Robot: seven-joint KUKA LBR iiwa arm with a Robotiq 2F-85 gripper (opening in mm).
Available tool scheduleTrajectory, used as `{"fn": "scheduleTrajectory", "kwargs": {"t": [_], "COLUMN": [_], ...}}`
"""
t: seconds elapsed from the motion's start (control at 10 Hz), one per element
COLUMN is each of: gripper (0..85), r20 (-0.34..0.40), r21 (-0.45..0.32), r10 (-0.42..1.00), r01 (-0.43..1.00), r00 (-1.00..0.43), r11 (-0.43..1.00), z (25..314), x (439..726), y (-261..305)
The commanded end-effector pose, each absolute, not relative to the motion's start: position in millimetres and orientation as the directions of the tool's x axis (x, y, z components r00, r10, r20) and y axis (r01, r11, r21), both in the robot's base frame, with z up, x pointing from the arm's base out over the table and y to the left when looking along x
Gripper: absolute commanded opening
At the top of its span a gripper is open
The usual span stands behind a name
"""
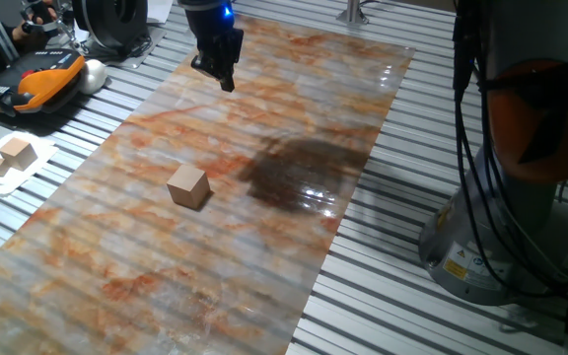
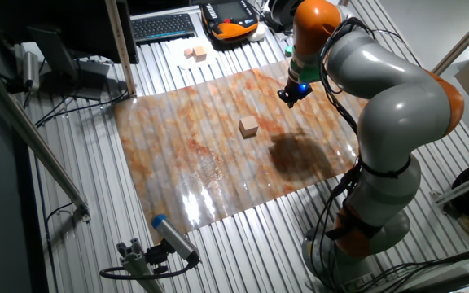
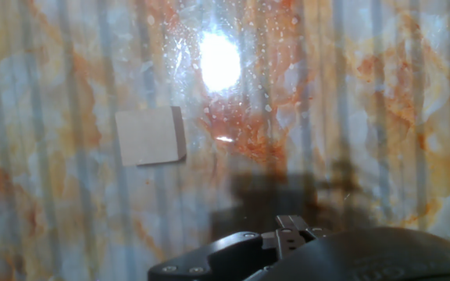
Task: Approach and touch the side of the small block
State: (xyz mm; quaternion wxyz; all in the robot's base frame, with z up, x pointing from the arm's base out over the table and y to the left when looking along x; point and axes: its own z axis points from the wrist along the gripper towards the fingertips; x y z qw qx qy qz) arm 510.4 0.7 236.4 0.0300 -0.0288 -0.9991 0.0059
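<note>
Gripper (image 1: 227, 81) hangs above the marbled orange-and-grey sheet (image 1: 294, 286) that covers the slatted bench (image 1: 383, 296), near the sheet's far edge in one fixed view, with its fingers pointing down at the surface. The fingers are closed: in both fixed views they read as one dark tip, and in the hand view only a little of the black housing shows at the bottom edge. Nothing is seen in its grasp.

The small block (image 1: 188, 186) sits flat on the sheet, well apart from the gripper and not touched by it. In that fixed view it lies nearer the camera than the gripper, toward the sheet's left edge and about midway along it. In the other fixed view the block (image 2: 249, 126) is to the left of and below the gripper (image 2: 287, 97). In the hand view it (image 3: 151, 136) appears left of centre, its top face turned toward the camera.

The arm (image 2: 381, 89) curves over the sheet's right edge in the other fixed view, its grey links bending from the base on the bench, the wrist turned downward with a blue light lit.

Two other tan blocks (image 1: 10, 155) rest on white paper off the sheet's left edge.
</note>
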Motion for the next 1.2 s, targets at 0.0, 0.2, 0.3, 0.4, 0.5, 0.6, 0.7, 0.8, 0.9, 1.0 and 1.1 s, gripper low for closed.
{"fn": "scheduleTrajectory", "kwargs": {"t": [0.0,0.2,0.3,0.4,0.5,0.6,0.7,0.8,0.9,1.0,1.1], "gripper": [0.0,0.0,0.0,0.0,0.0,0.0,0.0,0.0,0.0,0.0,0.0], "r20": [0.052,0.055,0.057,0.06,0.06,0.059,0.048,0.048,0.048,0.051,0.056], "r21": [-0.014,-0.014,-0.014,-0.014,-0.014,-0.014,-0.014,-0.014,-0.014,-0.014,-0.014], "r10": [0.055,0.064,0.067,0.067,0.059,0.053,0.047,0.047,0.044,0.03,0.029], "r01": [0.054,0.063,0.066,0.066,0.058,0.052,0.046,0.046,0.043,0.029,0.028], "r00": [-0.997,-0.996,-0.996,-0.996,-0.996,-0.997,-0.998,-0.998,-0.998,-0.998,-0.998], "r11": [0.998,0.998,0.998,0.998,0.998,0.999,0.999,0.999,0.999,0.999,1.0], "z": [236.6,236.6,236.6,236.6,236.6,236.6,236.7,236.8,236.7,236.8,236.8], "x": [509.7,509.9,509.9,510.2,510.2,510.0,509.0,509.1,509.1,509.1,509.5], "y": [0.6,0.6,0.6,0.5,0.6,0.7,0.7,0.7,0.7,0.7,0.8]}}
